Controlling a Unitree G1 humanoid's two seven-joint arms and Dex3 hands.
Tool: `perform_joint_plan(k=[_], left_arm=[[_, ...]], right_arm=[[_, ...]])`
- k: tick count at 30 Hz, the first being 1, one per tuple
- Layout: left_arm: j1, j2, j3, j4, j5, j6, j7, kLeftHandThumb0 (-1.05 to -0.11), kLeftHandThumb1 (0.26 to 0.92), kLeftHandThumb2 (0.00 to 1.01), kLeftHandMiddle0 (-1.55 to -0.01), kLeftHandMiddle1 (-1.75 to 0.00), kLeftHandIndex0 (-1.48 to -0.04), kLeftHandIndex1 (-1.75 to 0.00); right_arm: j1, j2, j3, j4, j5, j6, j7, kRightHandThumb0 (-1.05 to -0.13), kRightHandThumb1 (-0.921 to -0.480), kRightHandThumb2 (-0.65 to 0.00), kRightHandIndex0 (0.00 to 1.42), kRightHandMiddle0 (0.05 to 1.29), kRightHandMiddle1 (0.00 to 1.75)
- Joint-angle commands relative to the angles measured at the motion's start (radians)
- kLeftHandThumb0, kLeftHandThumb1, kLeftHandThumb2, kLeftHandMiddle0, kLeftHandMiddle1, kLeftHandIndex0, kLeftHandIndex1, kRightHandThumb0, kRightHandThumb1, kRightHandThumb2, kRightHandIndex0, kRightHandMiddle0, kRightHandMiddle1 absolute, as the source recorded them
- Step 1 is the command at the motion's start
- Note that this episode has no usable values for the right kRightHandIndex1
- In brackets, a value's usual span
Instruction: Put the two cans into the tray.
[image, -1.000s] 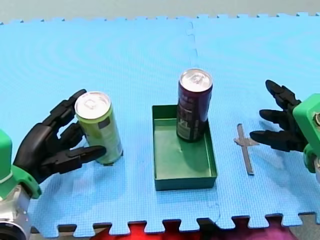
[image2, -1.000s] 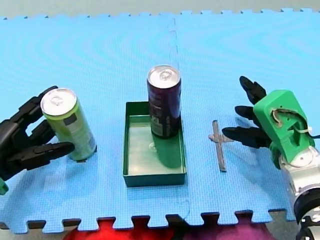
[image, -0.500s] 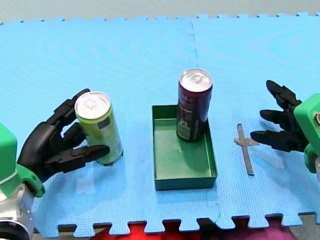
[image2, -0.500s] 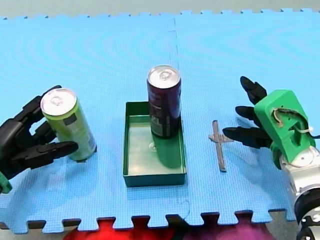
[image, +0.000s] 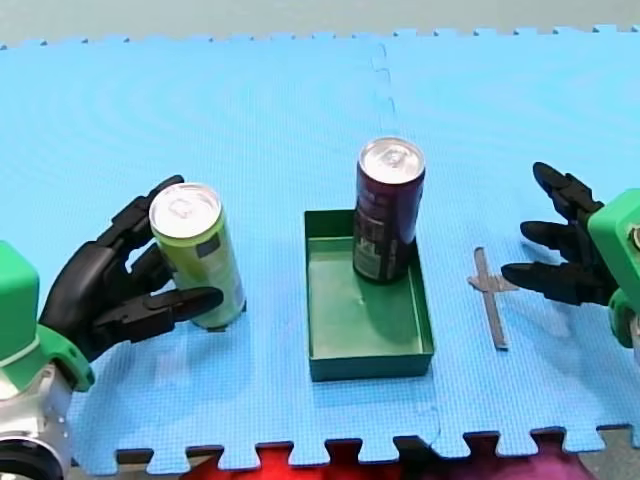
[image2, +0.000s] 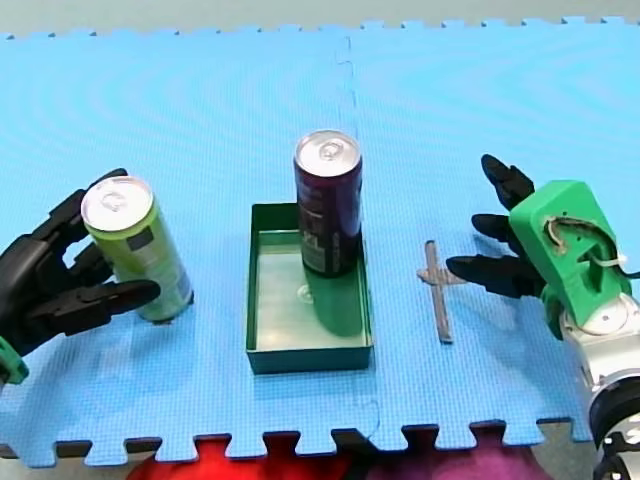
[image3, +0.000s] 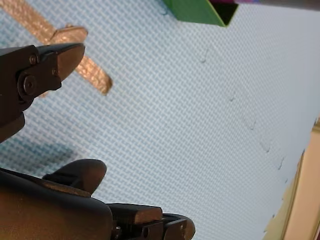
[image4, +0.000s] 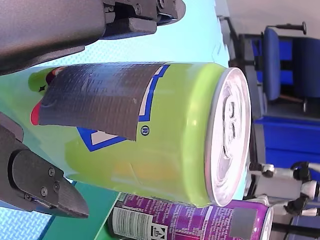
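While tape (image4: 95, 97) masks its brand, left hand (image: 118, 297) perhaps touches green can (image: 202, 262).

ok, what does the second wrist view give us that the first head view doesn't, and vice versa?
Second wrist view: a grey tape patch on the label of the green can, a blue chair behind. First head view: the right robot hand, holding nothing, beside a grey tape cross on the blue mat. Both: the green can standing on the mat, the left robot hand around it, contact unclear; the purple can upright in the green tray.
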Motion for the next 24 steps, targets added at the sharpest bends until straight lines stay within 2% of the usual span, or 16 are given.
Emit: perform_joint_plan(k=[1, 24], left_arm=[[-0.006, 0.001, -0.001, 0.005, 0.004, 0.001, 0.004, -1.048, 0.714, 0.01, -0.10, -0.01, -0.09, -0.01], [-0.018, -0.015, -0.007, 0.007, 0.015, 0.002, 0.018, -1.048, 0.734, 0.01, -0.14, -0.02, -0.11, -0.01]], right_arm=[[0.002, -0.007, -0.001, -0.001, 0.002, -0.001, -0.003, -0.872, -0.788, -0.001, 0.25, 0.11, 0.00], [0.004, -0.010, -0.001, -0.003, 0.002, -0.001, -0.009, -0.858, -0.783, 0.000, 0.25, 0.11, 0.00]])
